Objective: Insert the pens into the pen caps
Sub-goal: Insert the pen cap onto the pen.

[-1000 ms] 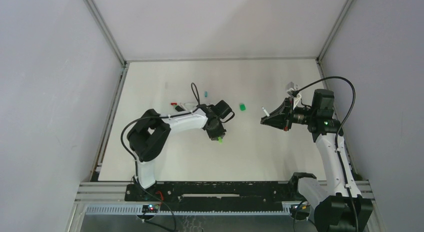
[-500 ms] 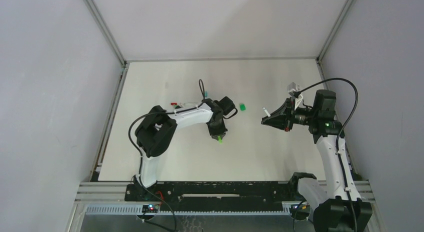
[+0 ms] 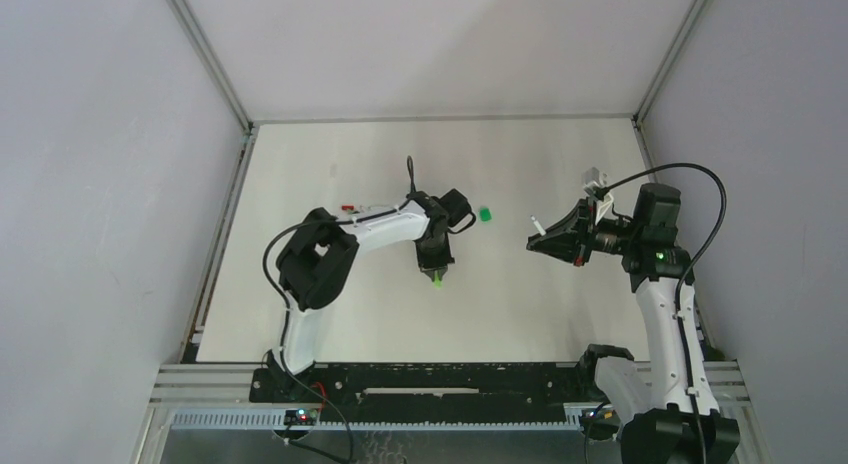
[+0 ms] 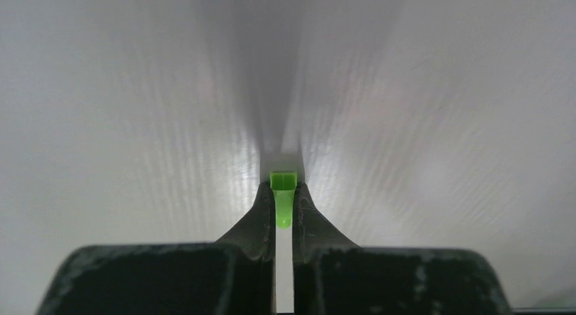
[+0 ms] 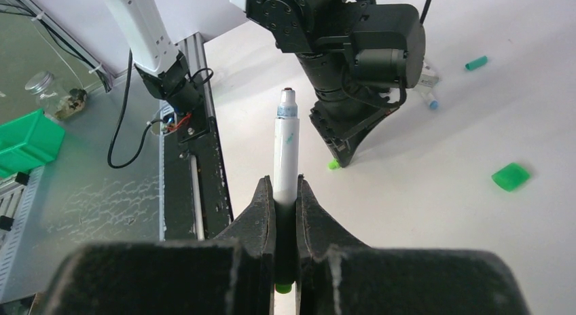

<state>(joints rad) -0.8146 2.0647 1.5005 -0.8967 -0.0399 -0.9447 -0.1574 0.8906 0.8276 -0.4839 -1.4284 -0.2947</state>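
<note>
My left gripper (image 3: 437, 274) is shut on a small bright green pen cap (image 4: 283, 193), held just above the white table; the cap also shows in the top view (image 3: 437, 280) and in the right wrist view (image 5: 333, 165). My right gripper (image 3: 536, 238) is shut on a white-barrelled pen (image 5: 286, 151) with a green rear end, its uncapped tip pointing to the back left; the pen shows in the top view (image 3: 535, 225). A chunkier green cap (image 3: 486, 214) lies on the table between the arms. A red cap (image 3: 347, 208) lies behind the left arm.
The left arm's body (image 3: 380, 229) crosses the middle left of the table (image 3: 520, 314). A teal cap (image 5: 476, 62) and a blue-tipped pen (image 5: 429, 101) lie beyond the left arm in the right wrist view. The black rail (image 3: 420, 379) runs along the near edge.
My left gripper turned slightly with the green cap, its wrist shifting back and right. My right arm drew back a little to the right with the pen.
</note>
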